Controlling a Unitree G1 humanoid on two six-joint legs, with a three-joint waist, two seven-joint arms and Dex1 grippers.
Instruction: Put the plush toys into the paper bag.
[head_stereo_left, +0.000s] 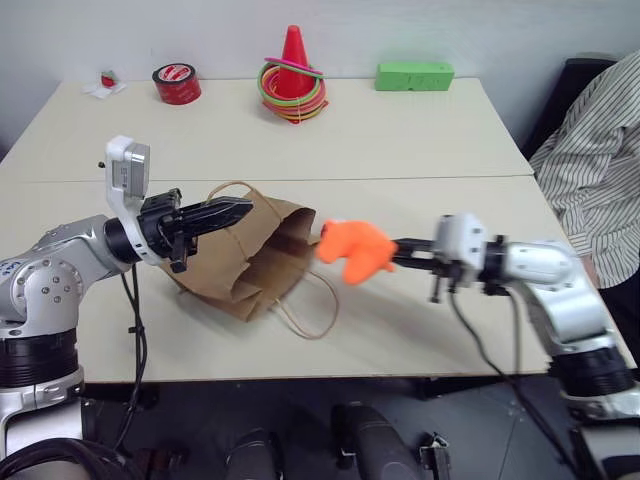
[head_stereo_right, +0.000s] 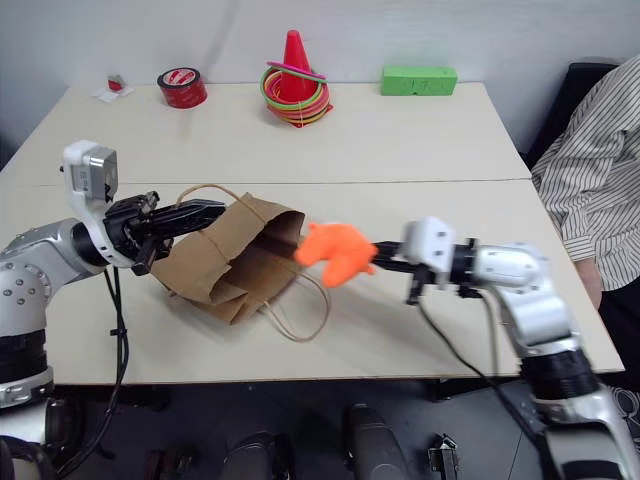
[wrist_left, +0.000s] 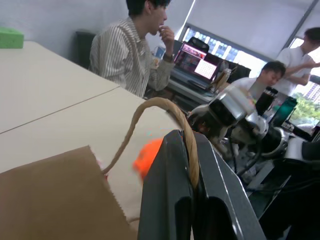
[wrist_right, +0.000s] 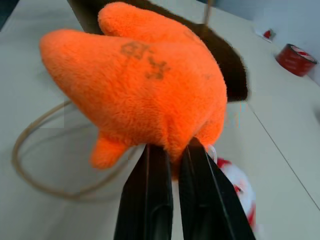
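The right claw (head_stereo_left: 398, 252) is clenched on a bottom edge of the flat bright orange plush toy (head_stereo_left: 355, 248), carrying it in the air just outside the mouth of the plain brown kraft paper bag (head_stereo_left: 245, 262), which lies on its side near the front edge of the pale worktop (head_stereo_left: 420, 150). That grip looks thin, so I judge the toy could twist loose or catch on the bag's rim and fold it inward. The left claw (head_stereo_left: 238, 211) is closed on one twisted paper loop handle (wrist_left: 165, 107), lifting the upper lip; if that pull slackens, the opening would sag shut. The second handle (head_stereo_left: 310, 310) trails loose on the worktop below the toy and could snag it. The round red-and-white plush ball (wrist_right: 237, 187) lies on the worktop under the right claw. Farther off, along the back edge, stand a red tape roll (head_stereo_left: 176, 83), a red cone with coloured rings (head_stereo_left: 293, 75) and a green rectangular block (head_stereo_left: 414, 75), all well clear. A person in a striped shirt (head_stereo_left: 600, 160) sits beyond the right edge.
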